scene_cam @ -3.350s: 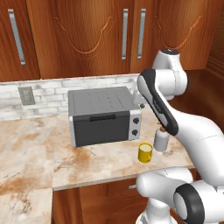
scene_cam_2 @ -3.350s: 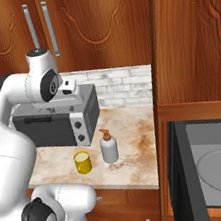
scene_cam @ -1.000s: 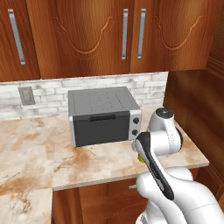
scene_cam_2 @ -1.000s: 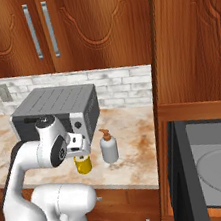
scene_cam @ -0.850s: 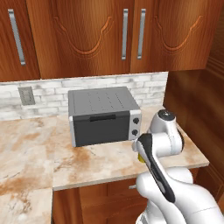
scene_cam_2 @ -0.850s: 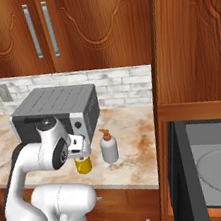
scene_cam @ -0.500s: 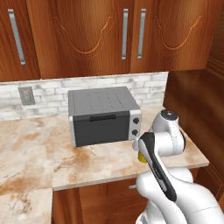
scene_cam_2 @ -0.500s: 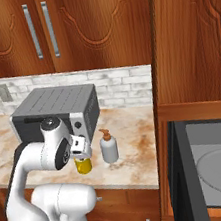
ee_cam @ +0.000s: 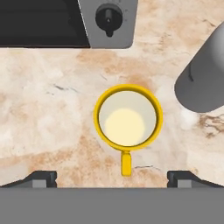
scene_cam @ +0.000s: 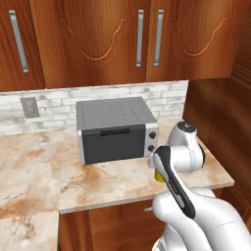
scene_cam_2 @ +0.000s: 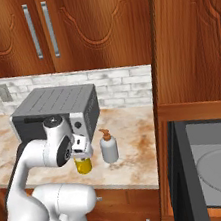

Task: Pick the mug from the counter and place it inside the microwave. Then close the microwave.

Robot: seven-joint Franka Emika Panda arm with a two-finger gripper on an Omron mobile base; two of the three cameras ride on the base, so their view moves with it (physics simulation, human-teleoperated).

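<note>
**Mug under the spread pincer**

Small yellow cylindrical mug stands upright on the beige marbled stone desk, near the grey toaster oven, just left of the white soap bottle. Pincer hangs directly above, spread wide, empty.

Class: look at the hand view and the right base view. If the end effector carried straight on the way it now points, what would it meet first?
Most likely the yellow mug: the open end effector points down at its open top, fingertips spread wider than the rim. Depth is unclear, so how far above it sits can't be judged.
</note>
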